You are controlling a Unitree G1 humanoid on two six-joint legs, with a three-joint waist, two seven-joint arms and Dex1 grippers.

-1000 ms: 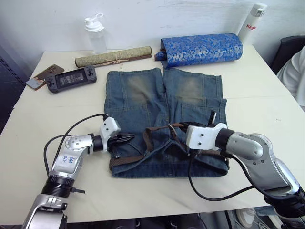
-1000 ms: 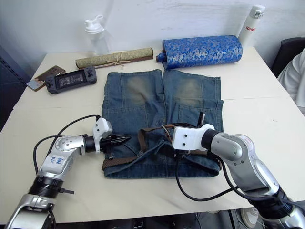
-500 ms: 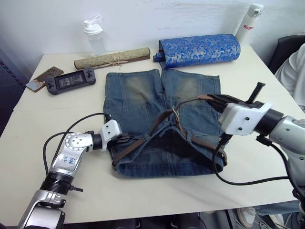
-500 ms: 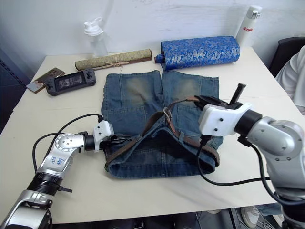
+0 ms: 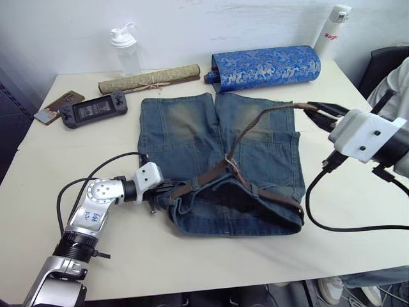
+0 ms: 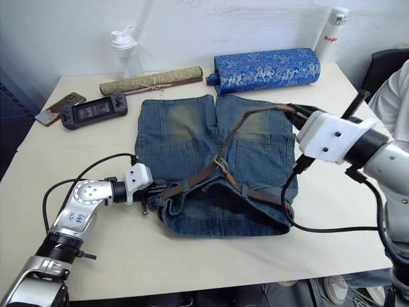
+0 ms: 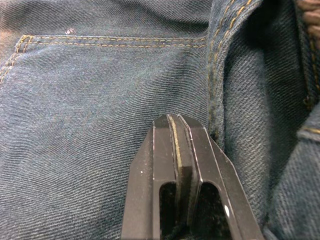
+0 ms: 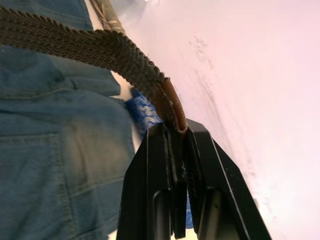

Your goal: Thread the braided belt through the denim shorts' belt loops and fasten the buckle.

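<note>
Right tool point(image 6: 295, 110) grips braided belt point(image 6: 239, 125) (brocade roll point(image 6: 267, 64) beyond).

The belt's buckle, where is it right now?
The buckle lies on the middle of the denim shorts, where the braided belt rises toward the right gripper.

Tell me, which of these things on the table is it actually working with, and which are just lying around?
In use: denim shorts, braided belt, buckle.

Lying about: blue brocade roll, tied scroll, game console, clear shaker bottle, white flask.
</note>
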